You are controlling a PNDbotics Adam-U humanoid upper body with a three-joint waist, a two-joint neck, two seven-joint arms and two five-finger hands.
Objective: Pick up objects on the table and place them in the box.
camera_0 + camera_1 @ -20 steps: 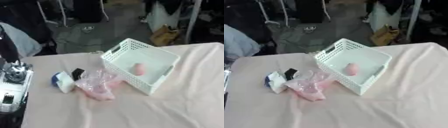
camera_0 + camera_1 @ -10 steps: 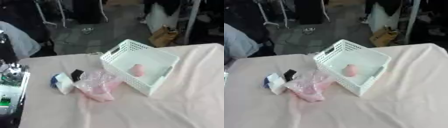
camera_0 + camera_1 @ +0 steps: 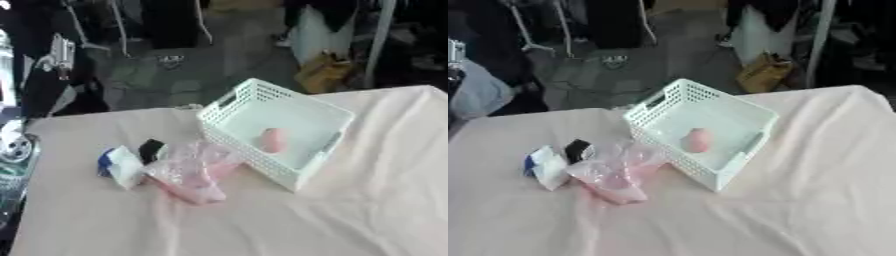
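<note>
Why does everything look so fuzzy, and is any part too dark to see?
Left eye view: soft blur all over, so the white basket shows holes but the pink thing inside is just a blob. Right eye view: equally soft; the clear bag and small blue-white packet lose detail. Both: the table is evenly lit, the floor behind is dim.

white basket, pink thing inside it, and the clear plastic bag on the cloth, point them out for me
white basket (image 3: 238, 99), left eye view, on its far-left rim.
pink thing (image 3: 273, 139), left eye view, on its middle, lying on the basket floor.
clear plastic bag (image 3: 612, 172), right eye view, on its crumpled middle, left of the basket.
</note>
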